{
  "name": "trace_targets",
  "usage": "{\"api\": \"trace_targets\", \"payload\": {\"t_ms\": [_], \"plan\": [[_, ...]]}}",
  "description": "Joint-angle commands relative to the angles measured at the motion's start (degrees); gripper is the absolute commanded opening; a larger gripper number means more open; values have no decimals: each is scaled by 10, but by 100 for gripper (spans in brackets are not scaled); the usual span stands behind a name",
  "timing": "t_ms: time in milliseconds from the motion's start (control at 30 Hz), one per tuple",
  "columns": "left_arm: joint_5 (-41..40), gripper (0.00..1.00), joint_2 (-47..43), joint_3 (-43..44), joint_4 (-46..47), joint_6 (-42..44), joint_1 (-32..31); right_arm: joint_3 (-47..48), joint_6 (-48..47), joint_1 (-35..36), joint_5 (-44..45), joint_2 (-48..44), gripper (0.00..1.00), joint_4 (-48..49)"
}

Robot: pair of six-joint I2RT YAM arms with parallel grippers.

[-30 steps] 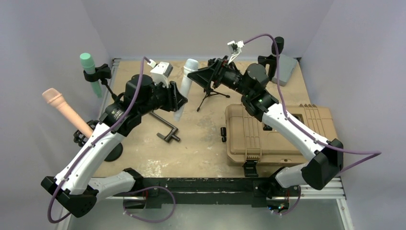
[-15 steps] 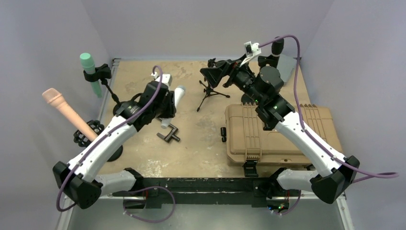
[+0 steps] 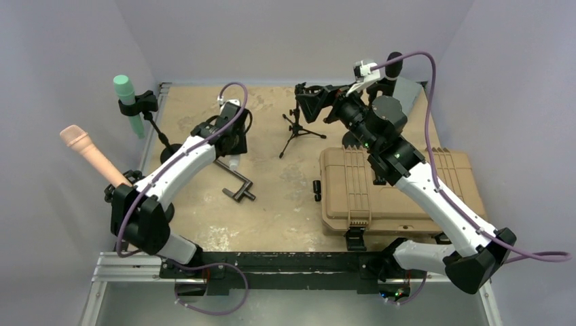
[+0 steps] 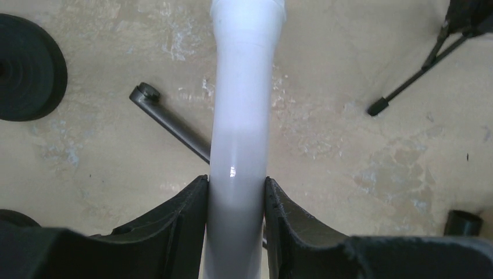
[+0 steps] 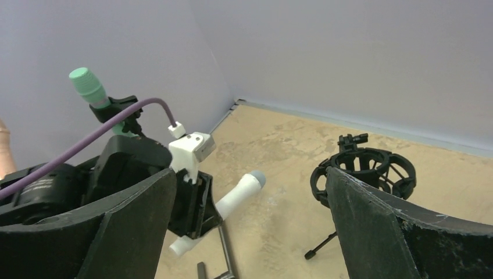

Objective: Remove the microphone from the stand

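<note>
My left gripper (image 4: 236,180) is shut on the barrel of the white microphone (image 4: 241,99), which points at the table, above a dark metal bar. In the top view this gripper (image 3: 231,144) hides most of the microphone (image 3: 234,162). The right wrist view shows the microphone (image 5: 235,196) slanted in the left gripper, grey tip up. The black tripod stand (image 3: 297,130) stands empty, its ring mount (image 5: 364,171) holding nothing. My right gripper (image 3: 314,102) is open and empty beside the mount, seen in its own view (image 5: 250,174).
A green microphone (image 3: 126,94) sits in a stand at far left, a pink one (image 3: 88,153) below it. A bent metal bar (image 3: 234,182) lies on the table by a black disc base (image 3: 170,151). A tan hard case (image 3: 394,187) fills the right side.
My left arm has carried the white microphone from beside the stand leftward and down, tipping it toward the table. My right gripper has moved slightly right.
</note>
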Motion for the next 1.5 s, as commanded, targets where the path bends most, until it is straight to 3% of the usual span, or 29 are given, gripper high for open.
{"api": "trace_targets", "payload": {"t_ms": [0, 167, 400, 600, 900, 1167, 1333, 1467], "plan": [[-9, 0, 57, 66, 63, -3, 34, 4, -28, 0, 35, -32, 99, 3], [25, 0, 170, 149, 83, -5, 69, -7, -43, 1, 53, -54, 99, -3], [92, 0, 354, 331, 77, 23, 101, -27, -64, 1, 86, -87, 99, -8], [166, 0, 472, 469, 6, 40, 109, -37, -77, 0, 102, -96, 99, 0], [240, 0, 557, 520, -67, -12, 126, -61, -82, 1, 100, -96, 99, 21], [265, 0, 557, 518, -74, -1, 137, -65, -83, 0, 97, -101, 99, 19], [272, 30, 543, 517, -77, 10, 137, -66, -84, 0, 98, -103, 99, 15], [275, 48, 517, 517, -79, 20, 137, -64, -82, 1, 94, -96, 99, 7]]}}
